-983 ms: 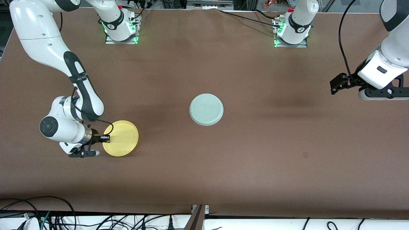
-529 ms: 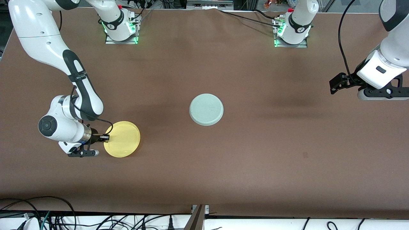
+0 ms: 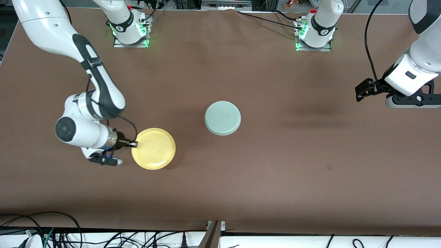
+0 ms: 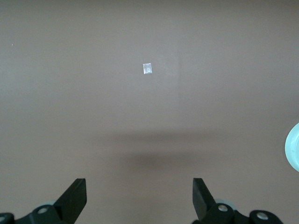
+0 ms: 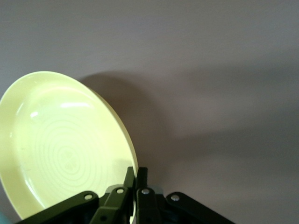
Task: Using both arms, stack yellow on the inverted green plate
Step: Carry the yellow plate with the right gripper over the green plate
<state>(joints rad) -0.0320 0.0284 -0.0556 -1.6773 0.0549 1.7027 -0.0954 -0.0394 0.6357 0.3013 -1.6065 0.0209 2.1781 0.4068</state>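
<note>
The yellow plate (image 3: 154, 148) hangs rim-up just above the table toward the right arm's end, its rim pinched in my right gripper (image 3: 134, 144), which is shut on it. In the right wrist view the yellow plate (image 5: 60, 144) shows its ringed inside, with the right gripper (image 5: 136, 173) clamped on the rim. The green plate (image 3: 222, 118) lies upside down at the table's middle, apart from both grippers. My left gripper (image 3: 360, 93) waits open over the left arm's end of the table; its fingers (image 4: 74, 198) hold nothing, and an edge of the green plate (image 4: 293, 148) shows in that wrist view.
The brown table cloth (image 3: 275, 155) lies bare around the plates. A small pale mark (image 4: 147, 68) sits on the cloth under the left gripper. The arm bases (image 3: 130, 31) stand along the edge farthest from the front camera; cables (image 3: 51, 234) hang past the nearest edge.
The right gripper has finished closing on the yellow plate's rim and carried it off the table, toward the green plate. The left arm has not moved.
</note>
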